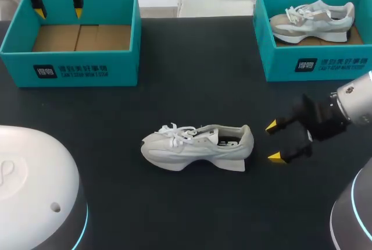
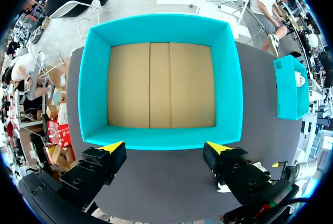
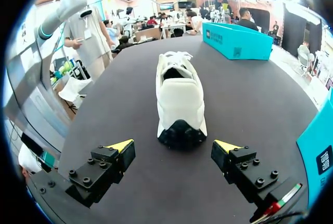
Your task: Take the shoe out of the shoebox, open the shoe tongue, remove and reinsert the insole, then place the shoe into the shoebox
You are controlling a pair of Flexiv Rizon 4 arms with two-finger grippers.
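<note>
Looking over the counter [image 1: 192,52], I see the white shoe [image 1: 192,145] resting on its sole mid-counter, out of either box. My right end effector [image 1: 274,141] sits just behind its heel, fingers spread wide, gripping nothing. My left end effector [image 1: 58,13] hangs wide over the left shoebox [image 1: 116,67], whose cardboard floor shows. A second shoe [image 1: 314,20] lies in the right shoebox [image 1: 279,58].
</note>
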